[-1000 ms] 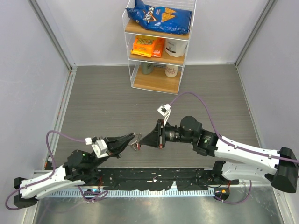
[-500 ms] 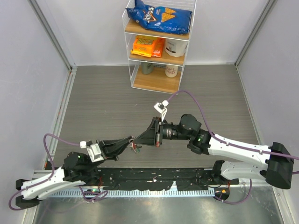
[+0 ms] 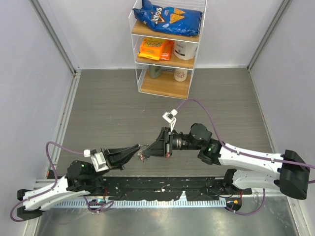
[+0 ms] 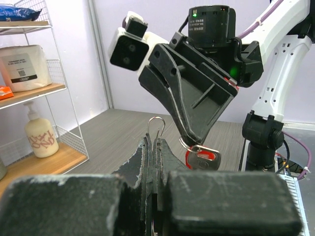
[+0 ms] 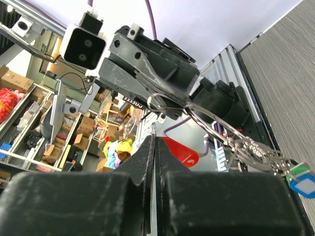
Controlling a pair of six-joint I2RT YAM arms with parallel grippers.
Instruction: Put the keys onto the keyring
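In the top view the 2 arms meet low in the centre of the frame, above the desk (image 3: 108, 108), with their fingertips almost touching. On the left, the left gripper (image 3: 134, 151) has its jaws pressed together on the keyring (image 4: 156, 124). In the left wrist view the ring rises from those fingertips at centre frame. It shows nearly edge-on as a narrow loop, its long axis upright and its free end pointing to the top of the frame. In the right wrist view a short chain (image 5: 251, 147) trails from the ring toward the lower right. It ends in the green and blue keys (image 5: 299, 178) at the right edge.

Further right, the right gripper (image 3: 153, 147) has its jaws pinched on the red key (image 5: 179, 150). The blade is hidden between the fingers and only the red head sticks out. Its long axis slants from upper left to lower right, with the hole end pointing lower right. The key sits just beside the ring and, as far as I can tell, is not on it.

The step in hand looks like threading this third key, since the other 2 seem already attached. The next move calls for bringing the head's hole onto the ring's wire end, a very fine alignment. The ring's split cannot be made out.
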